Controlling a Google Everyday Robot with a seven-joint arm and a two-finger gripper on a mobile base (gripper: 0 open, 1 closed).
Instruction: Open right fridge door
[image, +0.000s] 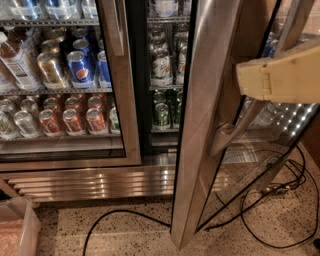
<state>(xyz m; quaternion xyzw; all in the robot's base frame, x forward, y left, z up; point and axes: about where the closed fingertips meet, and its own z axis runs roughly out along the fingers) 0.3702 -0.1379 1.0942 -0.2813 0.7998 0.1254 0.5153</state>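
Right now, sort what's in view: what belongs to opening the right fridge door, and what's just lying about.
Job: right fridge door, already swung open; fridge; gripper, at the right, by the door's handle.
Lying about: black cables on the floor; plastic bin, lower left.

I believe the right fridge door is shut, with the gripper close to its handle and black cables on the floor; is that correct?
Not quite: the camera view shows the right fridge door swung open, not shut. The gripper is close to its handle, and black cables lie on the floor.
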